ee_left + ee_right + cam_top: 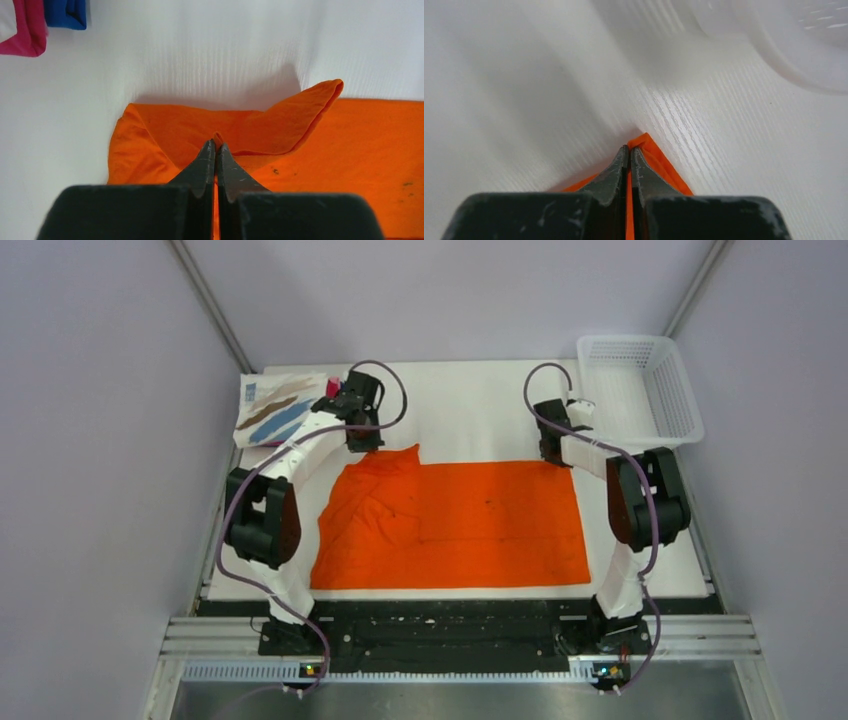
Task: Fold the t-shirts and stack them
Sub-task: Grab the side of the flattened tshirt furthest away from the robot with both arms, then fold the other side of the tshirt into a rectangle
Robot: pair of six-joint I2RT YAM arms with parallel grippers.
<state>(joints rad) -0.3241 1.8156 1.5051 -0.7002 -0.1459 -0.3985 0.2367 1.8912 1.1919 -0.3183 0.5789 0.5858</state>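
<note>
One bright orange cloth t-shirt (470,525), left side rumpled, three folded t-shirts (275,410) upper left, left tool (215,145), right tool (628,148), both clamped on its far edge

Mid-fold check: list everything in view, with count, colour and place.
orange t-shirt: 1, orange, spread mid-table, left end rumpled
printed t-shirt: 1, white with blue and brown strokes, folded, far left corner
pink t-shirt: 1, pink, folded, by the printed one
blue t-shirt: 1, blue, folded, beside the pink one
basket: 1, white mesh, far right corner
table: 1, white, beneath the shirts
left gripper: 1, black, shut on orange t-shirt's far-left fold
right gripper: 1, black, shut on its far right corner
</note>
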